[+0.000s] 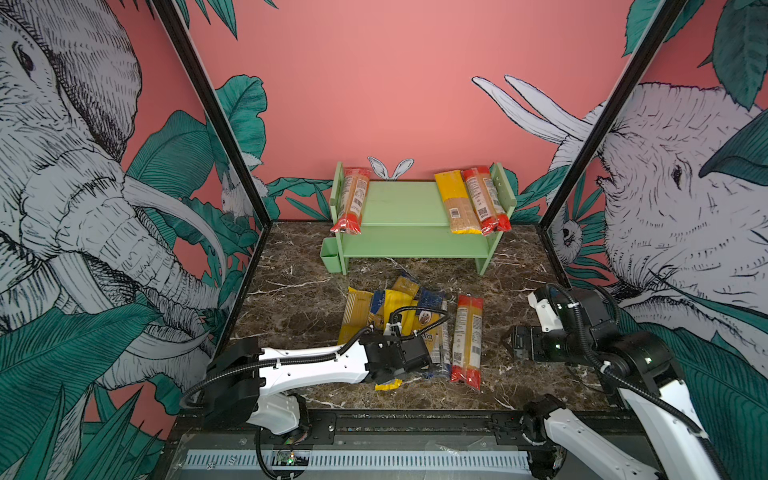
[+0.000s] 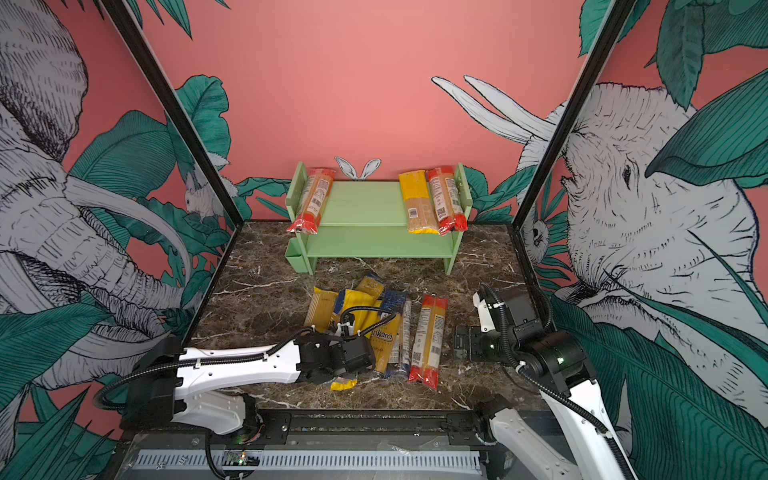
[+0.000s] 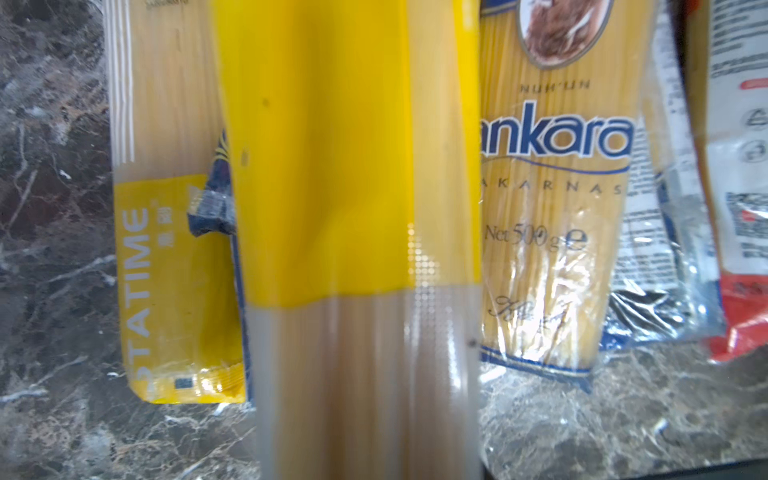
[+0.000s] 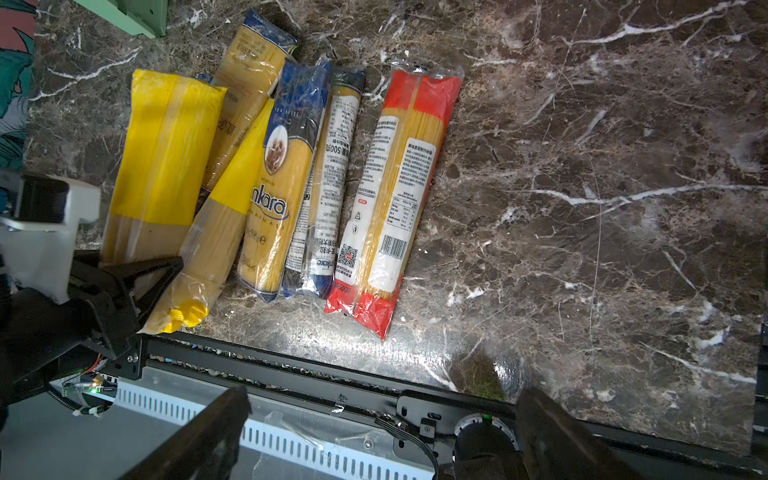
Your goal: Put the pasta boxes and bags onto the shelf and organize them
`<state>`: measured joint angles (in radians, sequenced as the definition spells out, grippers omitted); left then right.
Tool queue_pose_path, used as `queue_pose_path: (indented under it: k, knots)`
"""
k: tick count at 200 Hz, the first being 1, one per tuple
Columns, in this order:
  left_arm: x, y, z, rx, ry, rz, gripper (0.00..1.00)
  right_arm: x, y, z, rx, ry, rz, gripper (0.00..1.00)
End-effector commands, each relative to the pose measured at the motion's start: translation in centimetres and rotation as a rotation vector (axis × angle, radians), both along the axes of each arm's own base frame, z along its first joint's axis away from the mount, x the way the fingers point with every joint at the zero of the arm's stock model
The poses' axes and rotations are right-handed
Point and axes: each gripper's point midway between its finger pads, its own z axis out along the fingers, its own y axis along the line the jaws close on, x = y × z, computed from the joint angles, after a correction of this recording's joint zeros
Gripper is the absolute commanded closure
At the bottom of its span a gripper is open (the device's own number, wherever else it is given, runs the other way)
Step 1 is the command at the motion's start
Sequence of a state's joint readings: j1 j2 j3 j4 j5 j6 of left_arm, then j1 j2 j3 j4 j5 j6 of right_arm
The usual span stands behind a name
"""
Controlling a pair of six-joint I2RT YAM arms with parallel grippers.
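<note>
The pale green shelf (image 1: 399,203) (image 2: 365,203) stands at the back. Its top board holds a red-ended pasta packet (image 1: 353,199) on the left, plus a yellow one (image 1: 455,199) and a red-ended one (image 1: 484,199) on the right. Several packets lie piled (image 1: 399,307) on the marble in front. A red-ended packet (image 1: 467,340) lies alone beside them. My left gripper (image 4: 137,282) is down at the pile's near end, shut on the clear end of a half-yellow packet (image 3: 353,166) (image 4: 166,153). My right gripper (image 1: 509,343) (image 4: 384,405) hovers open and empty, right of the pile.
A small green cup (image 1: 331,253) hangs at the shelf's lower left corner. The shelf's lower board (image 1: 415,245) is bare. Printed walls close in both sides. A black rail (image 1: 415,419) runs along the table's front edge.
</note>
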<state>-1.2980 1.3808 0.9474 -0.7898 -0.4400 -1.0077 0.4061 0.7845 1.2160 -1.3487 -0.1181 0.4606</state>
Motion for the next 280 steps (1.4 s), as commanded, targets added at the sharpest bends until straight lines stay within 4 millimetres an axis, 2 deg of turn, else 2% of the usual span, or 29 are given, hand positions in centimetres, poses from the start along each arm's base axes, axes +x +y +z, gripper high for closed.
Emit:
queue_pose_path:
  k: [1,34,75,92,106,129,147,164,198,219,248,280]
  knots:
    - [1.6,-0.1,3.5,-0.090,-0.119,-0.013,1.00,0.7,0.5,0.2,0.024,-0.008,-0.010,0.01]
    - [2.2,0.5,5.4,-0.119,-0.172,-0.010,1.00,1.3,0.8,0.7,0.035,-0.015,-0.018,0.01]
    - [3.3,1.4,11.3,-0.163,-0.298,-0.014,1.00,1.9,1.4,0.5,0.043,-0.003,-0.005,0.01]
    - [3.4,1.1,13.2,-0.153,-0.318,-0.049,1.00,2.3,1.9,0.3,0.057,-0.004,0.004,0.01]
    - [3.4,1.0,13.8,-0.134,-0.319,-0.065,1.00,2.7,2.2,0.1,0.067,-0.002,0.005,0.01]
    - [3.4,1.0,13.5,-0.116,-0.311,-0.075,1.00,3.1,2.5,-0.2,0.082,-0.002,-0.002,0.01]
    - [3.4,1.0,14.6,-0.144,-0.321,-0.070,1.00,3.4,2.6,-0.2,0.088,-0.006,-0.008,0.01]
    - [3.6,1.3,17.1,-0.164,-0.358,-0.075,1.00,3.5,2.7,-0.1,0.088,-0.009,-0.008,0.01]
    - [4.4,2.2,24.0,-0.156,-0.473,-0.100,1.00,4.1,2.8,0.3,0.092,-0.024,-0.015,0.01]
    - [5.3,2.6,27.2,-0.141,-0.516,-0.105,1.00,4.5,3.1,0.8,0.106,-0.038,-0.019,0.01]
    - [7.2,3.0,30.4,-0.161,-0.559,-0.103,1.00,4.9,3.3,1.6,0.127,-0.060,-0.026,0.01]
    - [10.8,3.9,33.0,-0.165,-0.593,-0.074,1.00,5.4,3.6,3.0,0.144,-0.086,-0.025,0.01]
